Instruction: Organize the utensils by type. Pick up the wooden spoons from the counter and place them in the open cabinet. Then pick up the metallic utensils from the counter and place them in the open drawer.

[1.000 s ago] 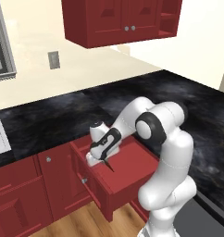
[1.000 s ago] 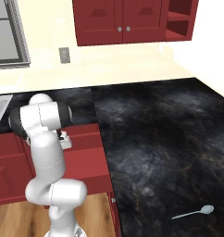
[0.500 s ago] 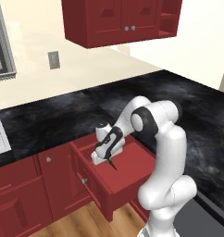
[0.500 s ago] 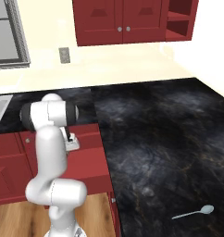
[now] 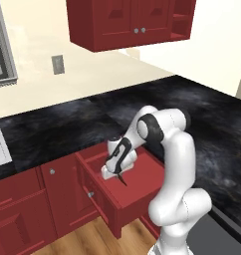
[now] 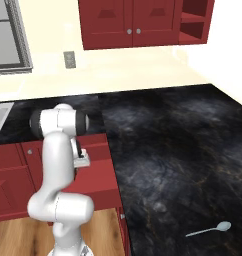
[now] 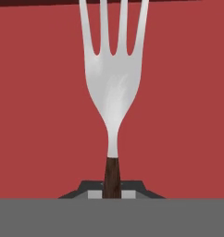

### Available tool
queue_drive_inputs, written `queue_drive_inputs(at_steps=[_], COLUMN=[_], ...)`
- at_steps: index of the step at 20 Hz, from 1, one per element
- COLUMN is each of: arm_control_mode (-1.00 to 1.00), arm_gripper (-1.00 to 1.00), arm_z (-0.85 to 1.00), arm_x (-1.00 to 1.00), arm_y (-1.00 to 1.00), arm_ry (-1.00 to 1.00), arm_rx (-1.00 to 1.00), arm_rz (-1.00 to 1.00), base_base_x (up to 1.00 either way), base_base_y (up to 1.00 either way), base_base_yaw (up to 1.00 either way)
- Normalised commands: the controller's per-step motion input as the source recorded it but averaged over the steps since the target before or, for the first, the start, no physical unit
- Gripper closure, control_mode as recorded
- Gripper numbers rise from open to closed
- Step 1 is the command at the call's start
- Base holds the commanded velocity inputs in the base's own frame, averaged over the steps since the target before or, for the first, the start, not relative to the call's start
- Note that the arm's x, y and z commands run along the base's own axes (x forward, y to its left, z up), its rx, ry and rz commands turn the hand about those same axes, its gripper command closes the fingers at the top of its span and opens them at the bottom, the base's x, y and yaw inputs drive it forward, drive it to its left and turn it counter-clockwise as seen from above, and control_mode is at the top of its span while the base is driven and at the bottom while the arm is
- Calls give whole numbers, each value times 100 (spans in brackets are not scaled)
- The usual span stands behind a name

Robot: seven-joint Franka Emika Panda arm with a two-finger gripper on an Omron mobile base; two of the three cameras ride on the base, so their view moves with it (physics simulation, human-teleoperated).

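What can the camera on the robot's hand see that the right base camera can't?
The hand view shows the silver fork up close, its dark handle pinched in the shut gripper, tines pointing over the red drawer floor. The right base view shows the small silver spoon lying on the black counter, and the wall cabinet above. Both show the open drawer.

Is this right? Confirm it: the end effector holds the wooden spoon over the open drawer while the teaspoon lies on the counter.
Not quite. The end effector holds the fork, not a wooden spoon; the hand view shows its silver tines and dark handle pinched against the red drawer inside. The rest stands: the teaspoon lies on the counter in the right base view.
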Motion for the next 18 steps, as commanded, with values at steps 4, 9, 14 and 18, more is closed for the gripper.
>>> queue_drive_inputs(at_steps=[4, 9, 14, 18], arm_control_mode=[-100, -100, -100, -100], arm_gripper=[100, 100, 100, -100], arm_z=[-28, -27, -21, -9], arm_x=[0, 0, 4, 2], arm_y=[0, 0, 0, 0], arm_ry=[0, 4, 3, 4], arm_rx=[1, 0, 0, 0], arm_rz=[-5, -7, -7, -6], base_base_x=[0, 0, 0, 0], base_base_y=[0, 0, 0, 0], base_base_yaw=[0, 0, 0, 0])
